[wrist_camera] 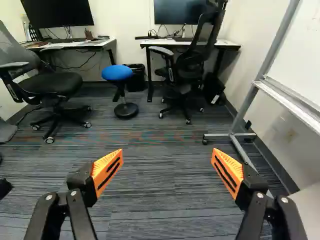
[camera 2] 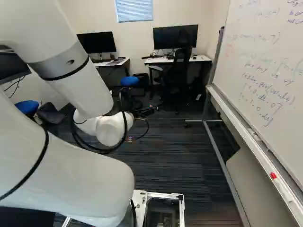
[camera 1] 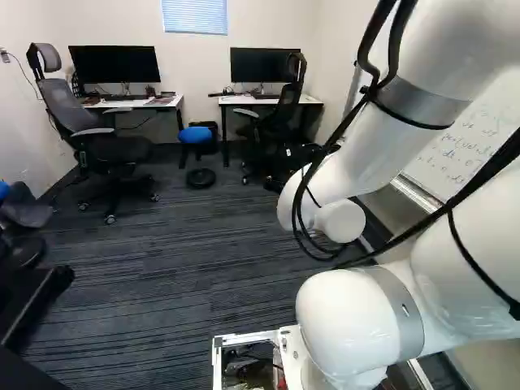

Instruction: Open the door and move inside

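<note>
In the left base view the arm (camera 1: 357, 305) reaches out over a striped carpet (camera 1: 171, 268), with an office chair (camera 1: 93, 134) across the room at the left. No door shows here, neither leaf, frame nor handle.

In the right base view a whiteboard (camera 2: 267, 75) stands along the right side, its foot (camera 2: 218, 163) running out on the carpet. There is no door here either, so I cannot tell where it is, which way it faces or how its long axis lies.

In the wrist view the pincer (wrist_camera: 167, 165) is spread wide, its orange pads (wrist_camera: 107, 170) well apart, with nothing between them. It points ahead into the room, towards a blue stool (wrist_camera: 117, 73) and a dark chair (wrist_camera: 187, 65). My judgement is that the opening is done and the moving inside is in hand or nearly over (a guess, with the door out of sight). The next move calls for a slow roll ahead or a stop, with the pincer holding nothing and the arm kept off the whiteboard and its foot.
</note>
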